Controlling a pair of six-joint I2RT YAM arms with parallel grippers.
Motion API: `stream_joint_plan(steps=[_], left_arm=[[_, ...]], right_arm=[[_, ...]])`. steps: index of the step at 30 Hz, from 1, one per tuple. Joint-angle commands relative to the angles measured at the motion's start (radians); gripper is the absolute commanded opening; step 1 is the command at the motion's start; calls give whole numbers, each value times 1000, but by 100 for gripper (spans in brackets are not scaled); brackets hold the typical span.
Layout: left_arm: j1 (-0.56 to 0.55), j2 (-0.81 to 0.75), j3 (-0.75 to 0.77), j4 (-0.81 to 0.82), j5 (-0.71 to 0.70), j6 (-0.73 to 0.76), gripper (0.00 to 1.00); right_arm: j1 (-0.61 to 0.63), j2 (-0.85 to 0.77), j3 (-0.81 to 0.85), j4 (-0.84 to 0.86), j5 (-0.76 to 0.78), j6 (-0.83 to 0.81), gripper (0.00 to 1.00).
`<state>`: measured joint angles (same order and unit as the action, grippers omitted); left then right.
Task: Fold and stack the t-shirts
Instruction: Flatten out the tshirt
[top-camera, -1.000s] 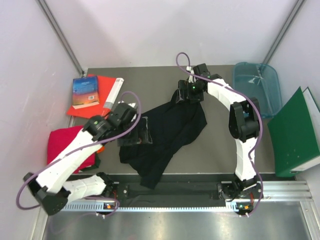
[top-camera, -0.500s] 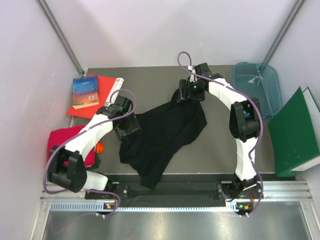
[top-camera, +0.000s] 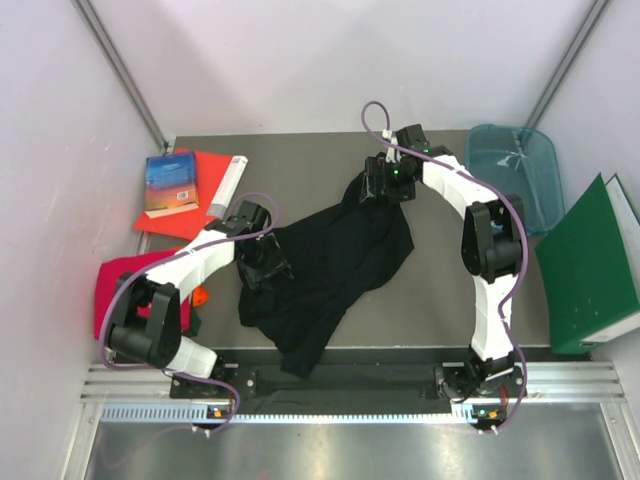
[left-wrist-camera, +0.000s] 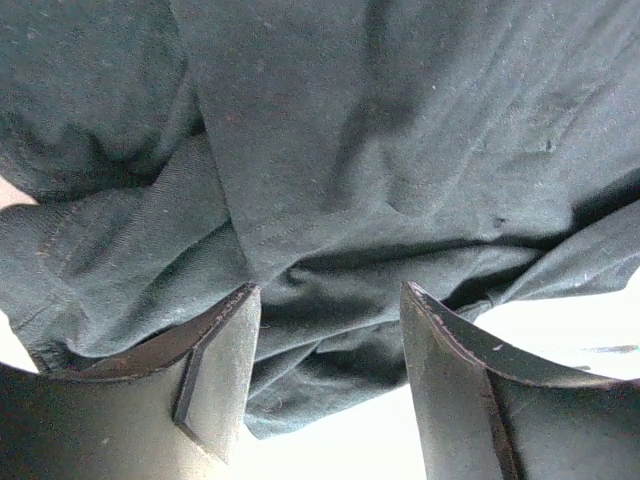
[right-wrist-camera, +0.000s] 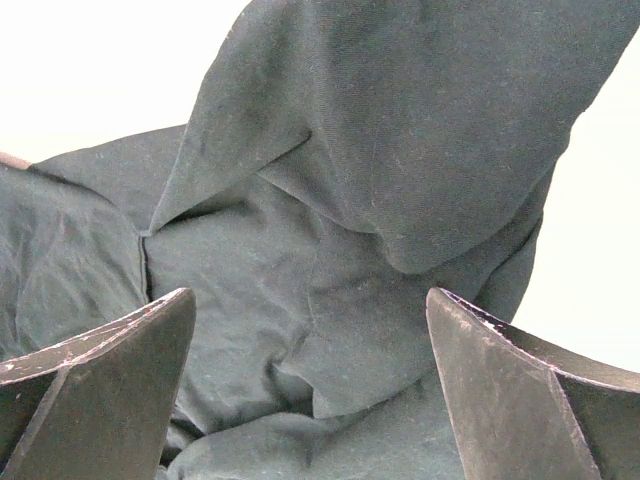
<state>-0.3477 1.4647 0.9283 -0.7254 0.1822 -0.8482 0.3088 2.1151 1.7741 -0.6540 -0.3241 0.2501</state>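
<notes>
The large black t-shirt (top-camera: 335, 262) lies crumpled across the middle of the table. My left gripper (top-camera: 266, 263) is at its left edge; in the left wrist view the gripper (left-wrist-camera: 330, 350) is open with black cloth (left-wrist-camera: 330, 150) bunched between and beyond the fingers. My right gripper (top-camera: 378, 186) is at the shirt's far corner; in the right wrist view it (right-wrist-camera: 310, 345) is open wide over folds of black cloth (right-wrist-camera: 400, 130). The crimson-pink folded t-shirt (top-camera: 118, 283) lies at the left edge, partly under my left arm.
A flat red sheet (top-camera: 205, 200) with a blue book (top-camera: 169, 184) lies at the back left. A blue plastic bin (top-camera: 512, 170) stands at the back right. A green binder (top-camera: 590, 265) stands on the right. A small orange object (top-camera: 200, 296) lies beside the crimson shirt.
My left arm has come down, its gripper lowered to the black shirt's left edge. My right gripper has shifted slightly right at the far corner. The shirt has barely moved.
</notes>
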Motion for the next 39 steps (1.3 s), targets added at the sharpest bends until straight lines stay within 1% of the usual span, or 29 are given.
stream_joint_plan(steps=[1, 5, 7, 8, 10, 12, 16, 17, 19, 20, 21, 22, 23, 24, 25, 26, 27, 31, 33, 39], left_arm=[[4, 5, -11, 17, -53, -22, 67], [6, 42, 1, 17, -116, -15, 68], [7, 46, 21, 9, -206, -8, 68], [12, 45, 24, 23, -222, -3, 67], [22, 43, 33, 44, -239, -2, 66], [32, 51, 61, 66, -242, 1, 61], [33, 88, 119, 90, -242, 23, 58], [33, 95, 128, 95, -237, 27, 55], [33, 129, 150, 118, -214, 32, 46], [33, 140, 159, 124, -195, 35, 37], [33, 146, 168, 133, -188, 38, 19], [33, 160, 173, 139, -187, 38, 11], [33, 166, 178, 141, -187, 46, 9], [33, 171, 191, 141, -187, 52, 11], [33, 175, 201, 121, -187, 57, 10], [33, 174, 207, 116, -187, 63, 7], [33, 168, 211, 116, -190, 66, 1], [44, 112, 239, 136, -190, 75, 0], [52, 95, 291, 127, -187, 84, 0], [76, 16, 420, 86, -269, 115, 0]], right_arm=[[-8, -55, -11, 17, -23, -18, 98], [-5, -53, -16, 20, -27, -15, 98], [-5, -53, -16, 19, -27, -17, 98], [-7, -53, -15, 19, -27, -17, 98], [-7, -58, -21, 20, -29, -18, 98], [-7, -56, -22, 19, -30, -18, 98], [-5, -63, -36, 24, -33, -18, 98], [-8, -63, -39, 24, -33, -17, 98], [-7, -64, -47, 28, -33, -17, 98], [-7, -64, -48, 28, -33, -17, 98], [-7, -66, -51, 27, -33, -15, 98], [-8, -66, -53, 28, -32, -20, 99], [-7, -69, -53, 27, -32, -18, 99], [-7, -72, -54, 25, -29, -18, 99], [-10, -72, -54, 25, -27, -20, 99], [-11, -76, -56, 25, -27, -21, 99], [-13, -78, -58, 27, -24, -21, 99], [-34, -90, -59, 31, -10, -20, 99], [-48, -98, -61, 46, -15, -3, 99], [-125, -52, 25, 126, -84, 89, 100]])
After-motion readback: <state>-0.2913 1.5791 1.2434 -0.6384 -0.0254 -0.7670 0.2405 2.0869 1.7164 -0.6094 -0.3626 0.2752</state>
